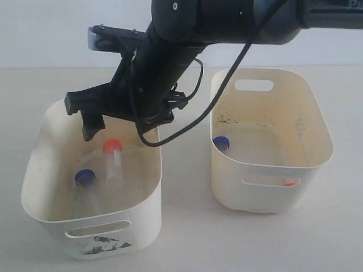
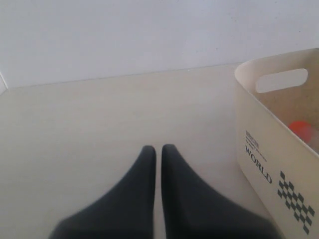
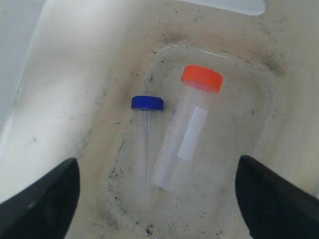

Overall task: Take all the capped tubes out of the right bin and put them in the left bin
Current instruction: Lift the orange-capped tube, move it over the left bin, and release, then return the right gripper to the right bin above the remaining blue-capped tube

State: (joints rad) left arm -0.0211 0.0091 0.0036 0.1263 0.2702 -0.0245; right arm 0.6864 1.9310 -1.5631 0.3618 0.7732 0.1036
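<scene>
Clr plastic tubes [image 3: 182, 144], grimy matt bin [image 3: 65, 89]

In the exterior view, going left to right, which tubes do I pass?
Left bin: blue-capped tube, then orange-capped tube. Right bin: blue cap, then orange cap, barely visible.

**Right hand spread wide, left hand closed**

The right arm [image 1: 227, 22] enters from the upper right of the exterior view and slants down across the middle to the left side. Its wrist [image 1: 150, 68] tilts downward. The right hand [image 3: 158, 199] points down, its fingers [image 3: 40, 199] spread far apart with nothing between them. The left hand [image 2: 158, 159] shows only in its own wrist view, its two fingers together with a thin slit between them, gripping nothing.
</scene>
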